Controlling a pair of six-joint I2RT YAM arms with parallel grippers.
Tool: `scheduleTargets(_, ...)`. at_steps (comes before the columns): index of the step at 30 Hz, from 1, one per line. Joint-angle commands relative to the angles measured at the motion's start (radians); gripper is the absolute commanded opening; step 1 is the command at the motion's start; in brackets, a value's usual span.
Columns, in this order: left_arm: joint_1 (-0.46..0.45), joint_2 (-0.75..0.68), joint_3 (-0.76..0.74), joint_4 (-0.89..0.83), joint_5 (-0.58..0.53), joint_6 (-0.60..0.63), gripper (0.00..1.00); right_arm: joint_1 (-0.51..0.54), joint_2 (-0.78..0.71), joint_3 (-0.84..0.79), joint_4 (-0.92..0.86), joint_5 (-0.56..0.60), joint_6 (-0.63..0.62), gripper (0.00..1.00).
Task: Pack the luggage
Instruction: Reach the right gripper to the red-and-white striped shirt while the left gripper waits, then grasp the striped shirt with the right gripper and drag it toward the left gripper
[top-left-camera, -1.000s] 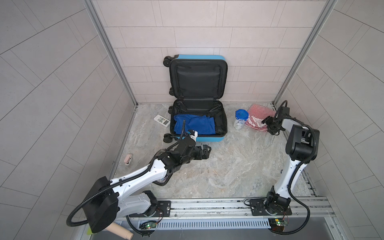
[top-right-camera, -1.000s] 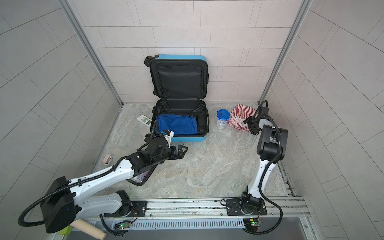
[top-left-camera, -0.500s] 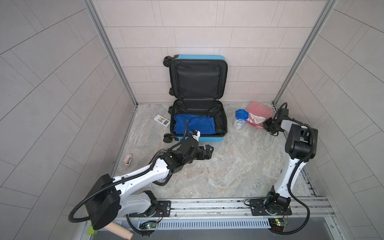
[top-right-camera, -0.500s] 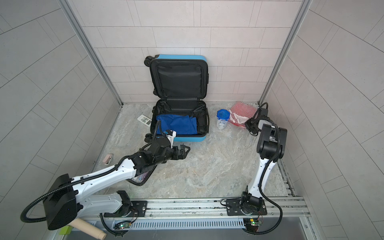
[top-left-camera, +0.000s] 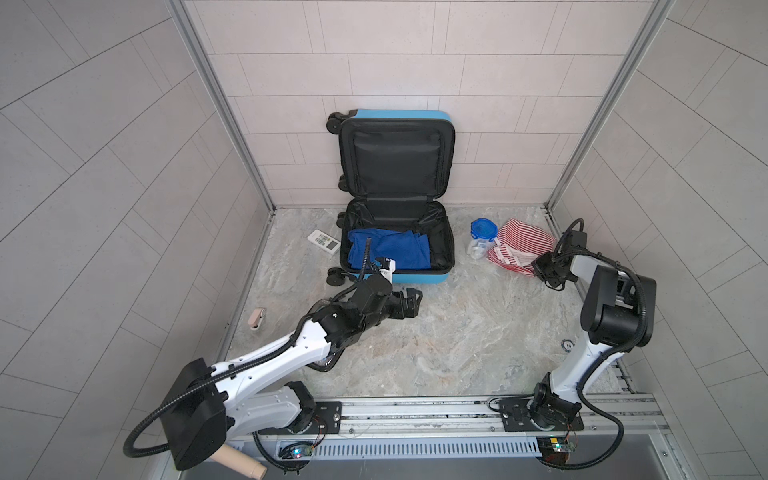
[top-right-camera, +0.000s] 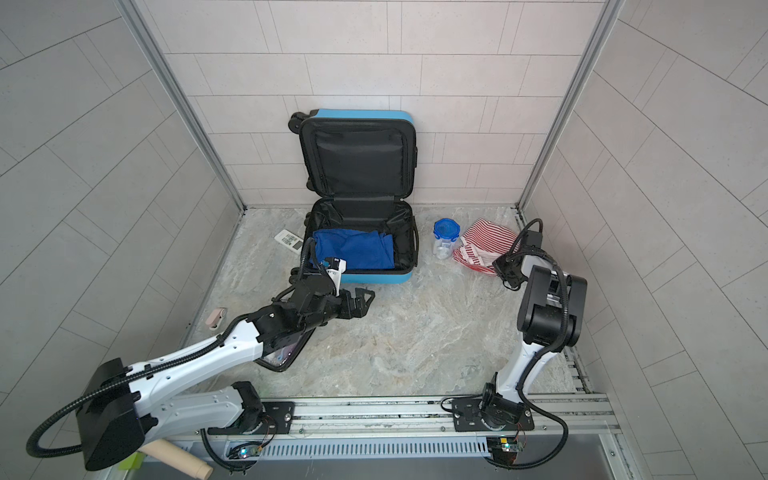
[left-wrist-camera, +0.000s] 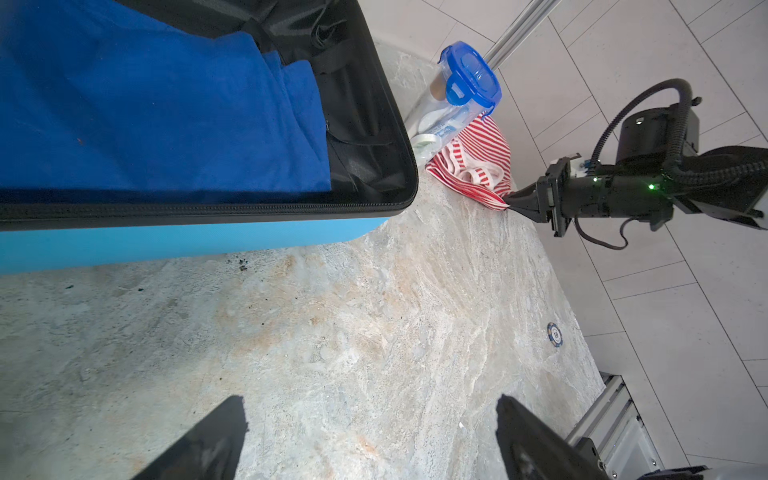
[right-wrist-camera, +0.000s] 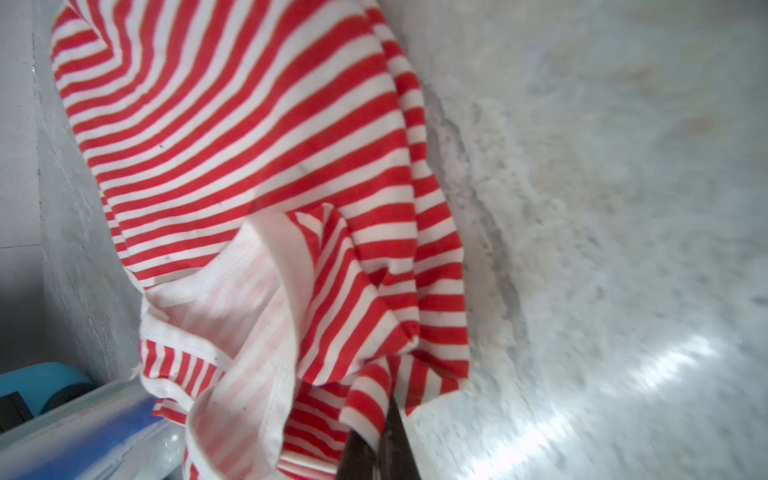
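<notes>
The right end effector is being held fully closed on an edge of the red-and-white striped garment, which is being supported by the tabletop near the right wall. The garment is being flanked by a clear container with a blue lid, standing between it and the luggage. The left end effector is being held wide open and empty above the tabletop, just in front of the luggage. The luggage is being propped open against the back wall, lid upright, and a blue garment is being carried in its lower half.
</notes>
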Motion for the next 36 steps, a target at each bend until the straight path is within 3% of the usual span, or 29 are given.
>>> scheduleTargets(1, 0.000, -0.030, 0.034, -0.030, -0.037, 0.025, 0.98, -0.007, -0.092, -0.033, -0.065, 0.035, -0.043, 0.00)
scheduleTargets(9, 0.001, -0.009, 0.036, -0.013, -0.037, 0.015, 0.98, 0.019, -0.216, -0.174, -0.102, -0.041, -0.063, 0.00)
scheduleTargets(13, 0.001, 0.014, 0.047, -0.002, -0.028, 0.012, 0.98, 0.082, -0.282, -0.257, -0.114, -0.049, -0.058, 0.00)
scheduleTargets(25, 0.019, 0.038, 0.047, -0.003, -0.031, -0.022, 0.98, 0.453, -0.600, -0.484, -0.102, 0.102, 0.144, 0.00)
scheduleTargets(36, 0.082, 0.025, -0.012, 0.002, -0.017, -0.094, 0.98, 0.792, -0.650, -0.505, -0.072, 0.203, 0.346, 0.00)
